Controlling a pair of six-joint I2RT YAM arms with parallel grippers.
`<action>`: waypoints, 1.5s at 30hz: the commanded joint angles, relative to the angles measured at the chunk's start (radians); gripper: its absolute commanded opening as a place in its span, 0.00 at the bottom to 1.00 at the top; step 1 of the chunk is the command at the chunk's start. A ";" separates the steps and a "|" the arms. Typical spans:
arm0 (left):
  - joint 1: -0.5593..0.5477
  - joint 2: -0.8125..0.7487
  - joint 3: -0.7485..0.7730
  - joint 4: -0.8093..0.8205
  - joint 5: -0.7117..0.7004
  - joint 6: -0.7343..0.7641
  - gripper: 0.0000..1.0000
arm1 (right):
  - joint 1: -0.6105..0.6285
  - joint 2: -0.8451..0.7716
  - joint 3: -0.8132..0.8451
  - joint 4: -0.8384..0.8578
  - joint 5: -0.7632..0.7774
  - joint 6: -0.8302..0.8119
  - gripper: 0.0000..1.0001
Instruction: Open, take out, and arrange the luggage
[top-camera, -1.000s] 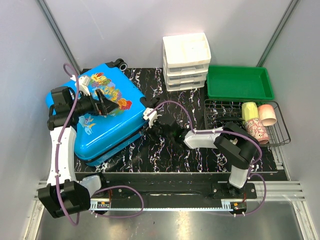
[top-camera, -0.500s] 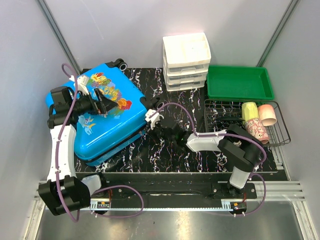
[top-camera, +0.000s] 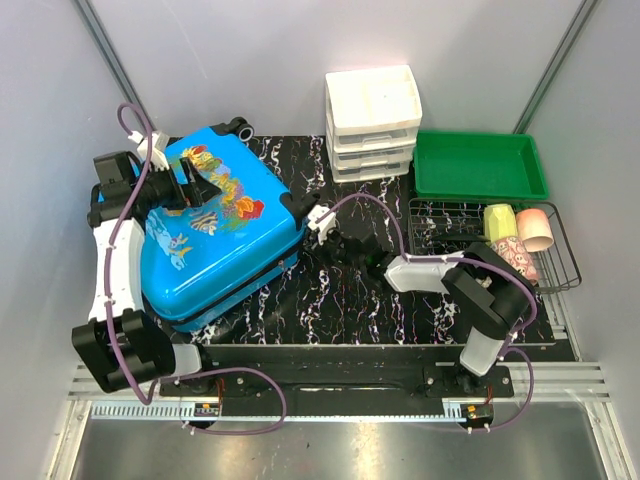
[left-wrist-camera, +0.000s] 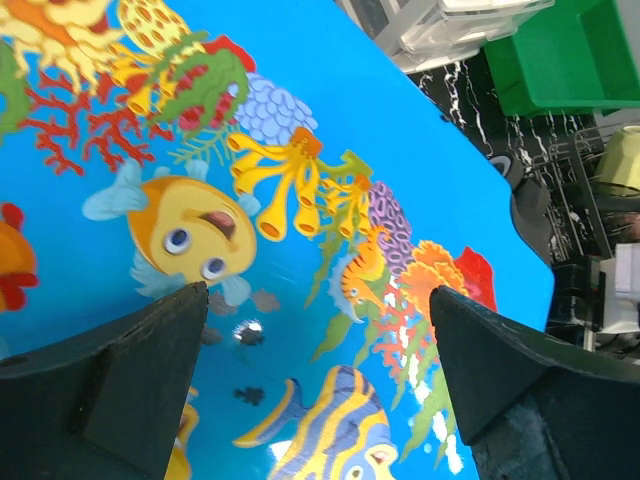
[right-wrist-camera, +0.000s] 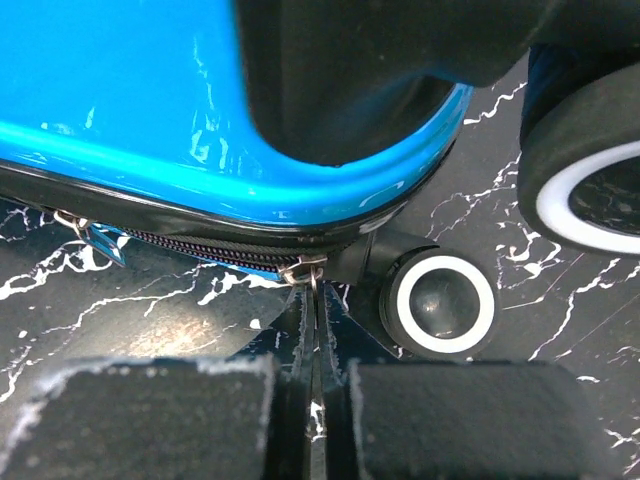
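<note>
Blue suitcase (top-camera: 215, 235) is lying closed on the desk (top-camera: 350, 300), left of frame. You're hovering the left fingers (left-wrist-camera: 130, 370) spread wide over its fish-print lid. Your right fingers (right-wrist-camera: 420, 420) are pinching the zipper pull (right-wrist-camera: 303, 268) beside a wheel (right-wrist-camera: 440, 303).

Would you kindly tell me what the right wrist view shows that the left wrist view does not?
Only the right wrist view: the right tool shut on the zipper pull at the seam of the luggage, beside a black wheel. Only the left wrist view: the printed lid, the left tool open over it, the green tray and white organiser. Both: the luggage and the marbled table.
</note>
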 joint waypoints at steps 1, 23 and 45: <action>0.023 0.099 0.000 -0.190 -0.114 0.053 0.98 | -0.100 -0.017 0.008 0.110 0.065 -0.131 0.00; 0.052 0.269 0.154 -0.242 -0.146 0.121 0.97 | -0.214 0.238 0.104 0.527 0.031 -0.202 0.00; 0.052 0.346 0.185 -0.244 -0.122 0.119 0.95 | -0.160 0.574 0.353 0.948 0.119 -0.205 0.05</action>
